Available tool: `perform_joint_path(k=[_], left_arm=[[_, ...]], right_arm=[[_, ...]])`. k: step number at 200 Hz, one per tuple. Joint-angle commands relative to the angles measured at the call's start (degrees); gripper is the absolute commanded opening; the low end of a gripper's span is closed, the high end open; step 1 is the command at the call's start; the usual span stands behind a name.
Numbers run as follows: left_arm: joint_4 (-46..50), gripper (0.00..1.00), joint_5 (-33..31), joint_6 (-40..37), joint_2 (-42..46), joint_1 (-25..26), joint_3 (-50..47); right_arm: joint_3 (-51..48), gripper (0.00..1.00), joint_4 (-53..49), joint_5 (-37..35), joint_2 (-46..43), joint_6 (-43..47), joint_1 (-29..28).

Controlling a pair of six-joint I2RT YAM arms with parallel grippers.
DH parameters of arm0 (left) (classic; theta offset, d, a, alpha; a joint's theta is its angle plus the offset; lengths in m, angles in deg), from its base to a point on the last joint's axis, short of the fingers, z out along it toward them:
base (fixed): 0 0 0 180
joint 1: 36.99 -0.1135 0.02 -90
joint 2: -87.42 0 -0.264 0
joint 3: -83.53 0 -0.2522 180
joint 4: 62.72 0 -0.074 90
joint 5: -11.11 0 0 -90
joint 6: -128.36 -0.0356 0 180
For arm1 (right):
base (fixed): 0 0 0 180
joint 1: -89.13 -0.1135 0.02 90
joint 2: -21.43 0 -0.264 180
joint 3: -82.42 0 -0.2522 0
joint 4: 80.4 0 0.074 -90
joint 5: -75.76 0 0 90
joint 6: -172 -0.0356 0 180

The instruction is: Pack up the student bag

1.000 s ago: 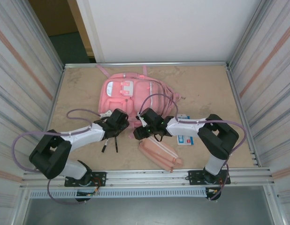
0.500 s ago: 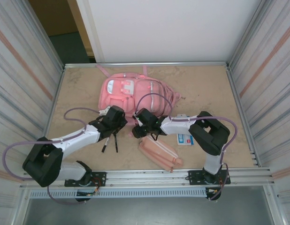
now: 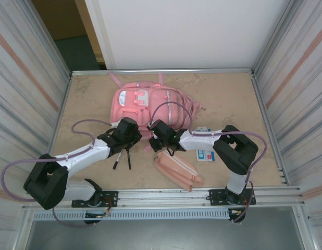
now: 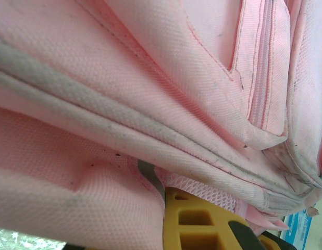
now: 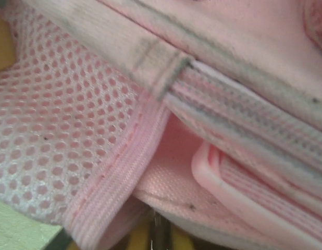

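Observation:
The student bag [image 3: 149, 100], a big pink backpack, lies flat at the back middle of the table. Both grippers meet at its near edge. My left gripper [image 3: 133, 131] is shut on a fold of the student bag's fabric [image 4: 124, 104]; one yellow finger [image 4: 202, 224] shows under the cloth, and the pinch sits at the left gripper [image 4: 166, 195]. My right gripper [image 3: 153, 131] is shut at the bag's bottom hem. In the right wrist view, mesh [image 5: 57, 114] and a pink strap [image 5: 119, 172] of the bag hang over the right gripper [image 5: 160, 224], whose yellow fingers press together.
A small oblong pink pencil case [image 3: 177, 171] lies near the front edge, right of centre. One dark pen and one white pen with a black cap lie beside the left arm. A blue and white card [image 3: 205, 154] rests under the right forearm. Metal walls close in both sides.
Both arms have stayed at the bag's near edge. Both grippers have gone from open to shut there, the right one last.

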Motion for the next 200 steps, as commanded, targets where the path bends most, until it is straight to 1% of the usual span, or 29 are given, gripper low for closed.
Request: perform_joint_path(k=[1,14,27,60,88,115,133,143,156,167,179,189,194,200], left_arm=[[0.76,0.0,2.51,-2.5,1.44,0.05,2.25],[0.78,0.0,2.96,-2.87,2.04,-1.27,1.55],[0.43,0.0,3.84,-3.36,2.63,-3.1,0.65],[0.7,0.0,7.29,-7.19,3.13,-7.81,0.06],[1.26,0.0,8.66,-11.31,2.74,-11.33,1.03],[1.28,0.0,10.16,-16.31,0.6,-14.53,3.52],[1.59,0.0,11.19,-20.89,-2.88,-17.29,7.23],[3.12,0.0,12.2,-21.73,-5.73,-18.88,9.93],[3.58,0.0,15.8,-21.22,-9.72,-20.04,13.82],[0.76,0.0,18.65,-22.22,-12.94,-20.19,16.87],[0.36,0.0,17.47,-23.87,-16.31,-20.2,21.1],[2.41,0.0,15.62,-24.81,-18.96,-20.88,25.32],[3.65,0.05,14.86,-25.02,-20.33,-21.36,27.29],[5.11,0.15,14.42,-25.24,-21.56,-22.13,29.4]], right_arm=[[0.45,0.04,1.34,-2.74,-2.12,-1.67,0.04],[0.42,0.0,-0.67,-2.95,-3.08,-2.39,0.59],[-0.77,0.0,-2.5,-2.81,-4.97,-3.86,1.35],[-6.54,0.0,-3.08,3.89,-9.83,-6.75,6.55],[-10.79,0.0,-5.14,5.42,-14.12,-5.29,9.82],[-12.78,0.0,-8.26,8.29,-17.3,-4.18,14.39],[-13.48,0.0,-9.26,10.23,-19.32,-2.83,15.93],[-13.23,0.0,-9.75,11.59,-20.01,-1.87,16.18],[-12.04,0.0,-10.72,13.93,-20.21,-1.27,16.36],[-10.76,0.0,-11.11,16.35,-19.94,-1.56,16.23],[-9.61,0.0,-10.18,19.01,-19.28,-2.45,15.97],[-8.3,0.0,-9.27,20.58,-18.29,-3.02,15.64],[-7.48,0.0,-9.23,20.79,-17.67,-3.22,15.5],[-6.34,0.0,-9.21,20.89,-16.9,-3.46,15.37]])
